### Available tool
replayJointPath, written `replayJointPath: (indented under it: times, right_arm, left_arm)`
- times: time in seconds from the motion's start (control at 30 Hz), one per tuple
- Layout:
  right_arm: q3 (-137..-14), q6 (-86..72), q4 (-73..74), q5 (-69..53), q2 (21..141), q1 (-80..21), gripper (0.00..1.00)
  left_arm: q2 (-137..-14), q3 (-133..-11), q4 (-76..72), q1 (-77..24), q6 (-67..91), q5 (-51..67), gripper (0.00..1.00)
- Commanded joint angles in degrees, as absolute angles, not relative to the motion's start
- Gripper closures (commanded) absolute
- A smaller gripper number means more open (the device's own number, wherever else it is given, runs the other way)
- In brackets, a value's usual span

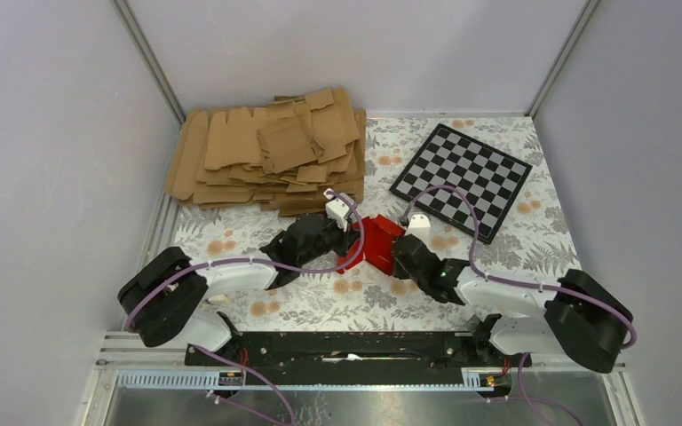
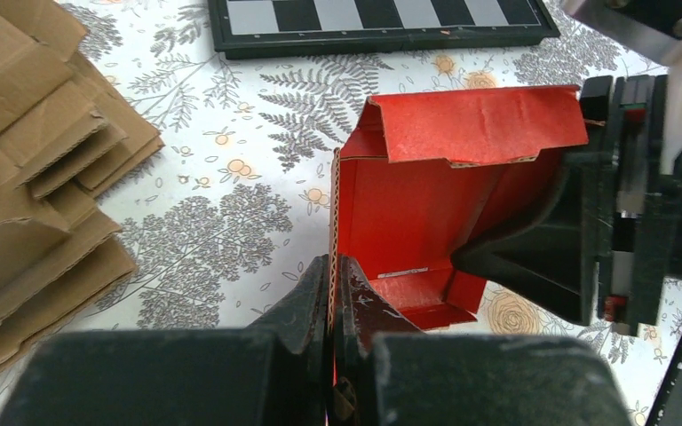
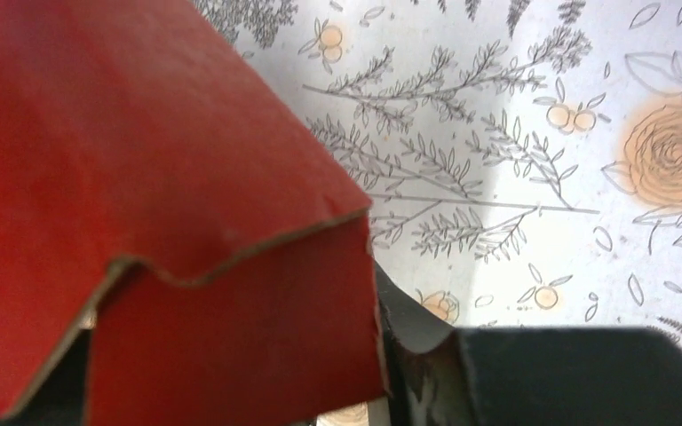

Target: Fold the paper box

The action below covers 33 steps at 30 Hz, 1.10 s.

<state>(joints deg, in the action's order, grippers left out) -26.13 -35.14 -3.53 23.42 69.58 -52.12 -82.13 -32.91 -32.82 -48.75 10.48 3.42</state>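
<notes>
One paper box (image 2: 408,209) (left hand (image 2: 332,277) pinching it) opens leftward.

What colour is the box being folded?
The paper box is bright red; clearest in left wrist view.

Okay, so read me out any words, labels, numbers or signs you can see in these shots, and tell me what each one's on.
No text can be read in any view.
paper box: plain red card, no print showing.
cardboard blanks: plain brown, no print showing.
checkered board: squares only, no letters or numbers showing along its frame.
table cover: floral pattern only.
</notes>
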Motion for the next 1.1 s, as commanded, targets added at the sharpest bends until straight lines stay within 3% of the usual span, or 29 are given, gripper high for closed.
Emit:
replayJointPath:
  times: [0.0, 0.13, 0.4, 1.0, 1.07]
  right_arm:
    - [-31.73, -33.49, -7.41, 31.97, 74.38, -52.56, 0.76]
    - [-34.49, -31.16, -12.44, 33.57, 80.09, -52.47, 0.87]
    - [-36.2, -29.24, -23.04, 33.75, 88.99, -49.79, 0.92]
    - [-34.21, -27.01, -28.43, 20.2, 87.87, -45.7, 0.83]
    - [-33.74, -25.45, -28.65, 18.16, 86.94, -45.75, 0.78]
  left_arm:
    - [-77.9, -30.91, -36.25, -48.98, 9.76, 0.25, 1.0]
    - [-76.13, -28.61, -38.73, -49.04, 9.76, -3.8, 0.99]
    - [-77.96, -26.3, -45.07, -49.04, 10.81, -6.64, 1.0]
    - [-81.83, -28.84, -43.33, -48.99, 11.36, -4.65, 1.0]
    - [-81.96, -29.2, -42.74, -49.03, 11.29, -4.49, 1.0]
